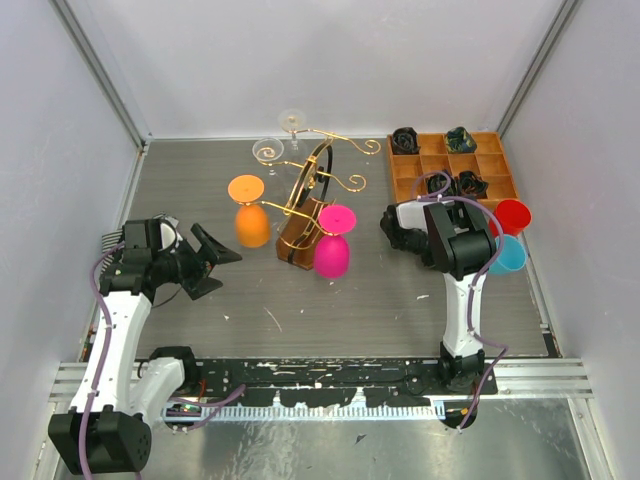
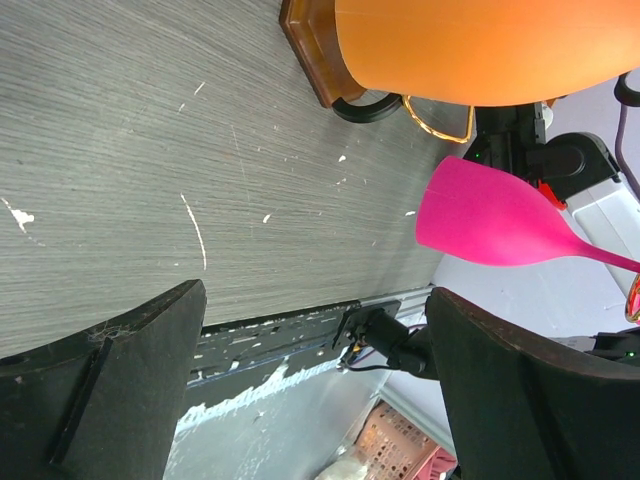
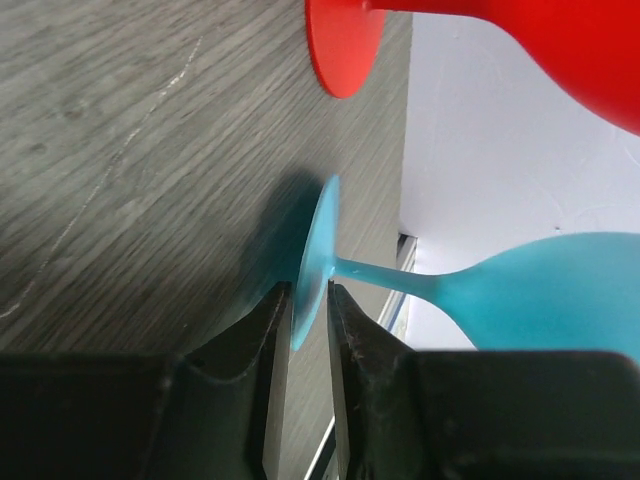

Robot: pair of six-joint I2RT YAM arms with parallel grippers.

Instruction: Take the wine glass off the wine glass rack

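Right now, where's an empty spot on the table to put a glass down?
Bare table lies between the pink glass and the black rail in front. More is back-left, beside the orange glass. The right side is crowded: tray, red glass, blue glass.

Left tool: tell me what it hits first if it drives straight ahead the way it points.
Probably the bare table top; the orange wine glass hanging from the wine glass rack is off to the side of the open left tool's path. The rack's wooden base sits off to the side too. Depth is unclear, so this is a guess.
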